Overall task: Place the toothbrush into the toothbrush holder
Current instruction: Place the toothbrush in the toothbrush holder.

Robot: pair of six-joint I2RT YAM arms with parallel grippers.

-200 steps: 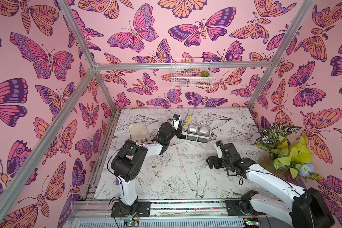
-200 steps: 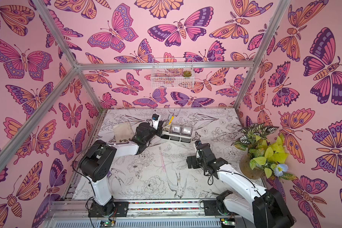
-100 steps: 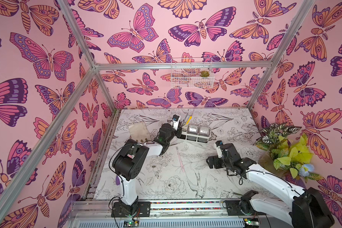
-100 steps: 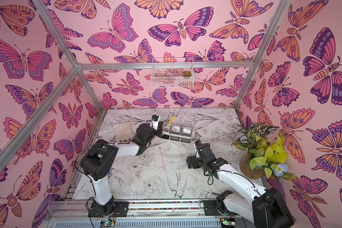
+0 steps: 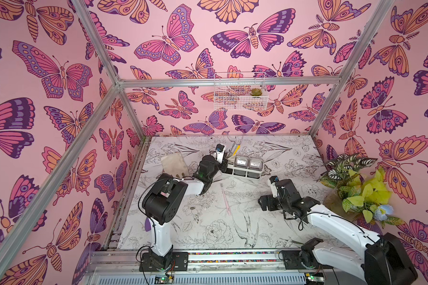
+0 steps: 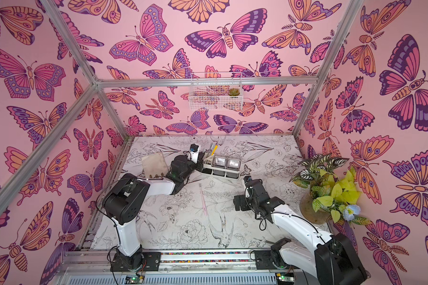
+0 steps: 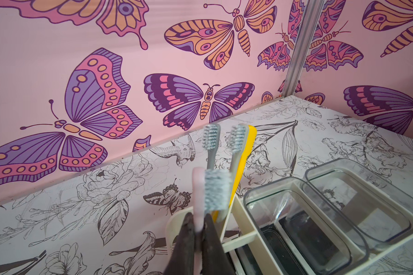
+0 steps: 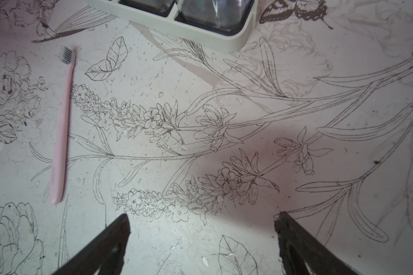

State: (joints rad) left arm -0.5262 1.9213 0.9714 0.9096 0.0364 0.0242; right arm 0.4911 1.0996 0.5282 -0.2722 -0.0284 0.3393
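Left hand [image 7: 198, 216] clamped on pink toothbrush [image 7: 198, 183], upright at slot end of toothbrush holder [image 7: 239, 240]; right hand [image 8: 203, 214] spread wide, empty, near holder; second pink toothbrush [image 8: 61, 133] flat on worktop [image 8: 224, 78], near holder.

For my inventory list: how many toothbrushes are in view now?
5. Two grey toothbrushes and a yellow toothbrush stand in the toothbrush holder; the left gripper grips a pink toothbrush at its slots; a loose pink toothbrush lies on the table. More may be hidden.
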